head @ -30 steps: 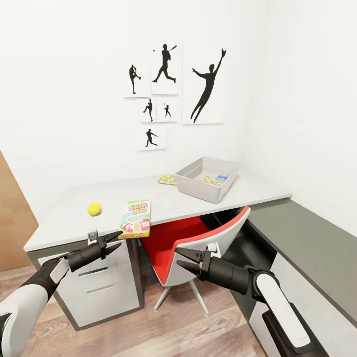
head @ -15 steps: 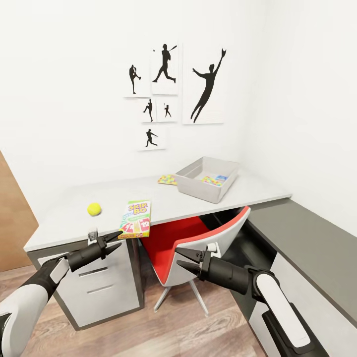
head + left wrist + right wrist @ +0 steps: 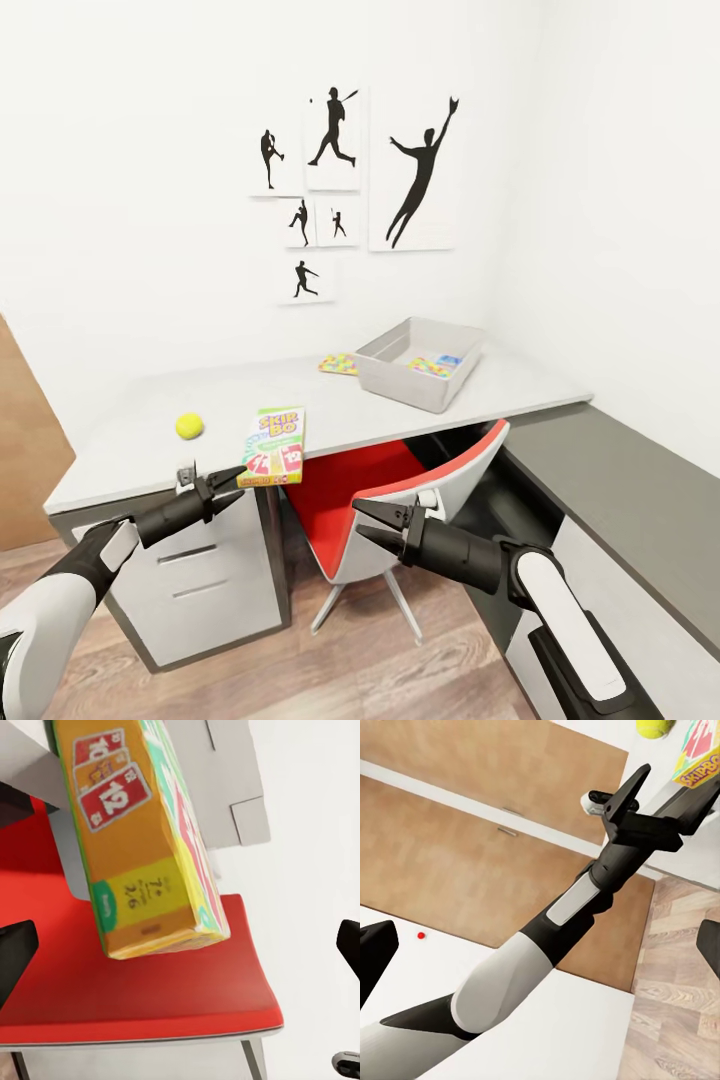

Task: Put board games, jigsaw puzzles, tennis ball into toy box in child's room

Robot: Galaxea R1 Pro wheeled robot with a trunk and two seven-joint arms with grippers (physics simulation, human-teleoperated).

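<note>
1. Skip-Bo board game, flat green-and-orange card box (image 3: 273, 446), lies at the table's front edge, one end overhanging it; left gripper (image 3: 230, 482) fingers spread, tips just short of that end, not touching.
2. Right gripper (image 3: 367, 520) fingers spread, nothing between them, below the table edge in front of the red-and-white chair (image 3: 400, 490).
3. Yellow-green tennis ball (image 3: 189, 426) near the front-left edge.
4. Grey open toy box (image 3: 418, 362) near the right end, colourful flat jigsaw puzzle (image 3: 338, 363) just beside it.
</note>
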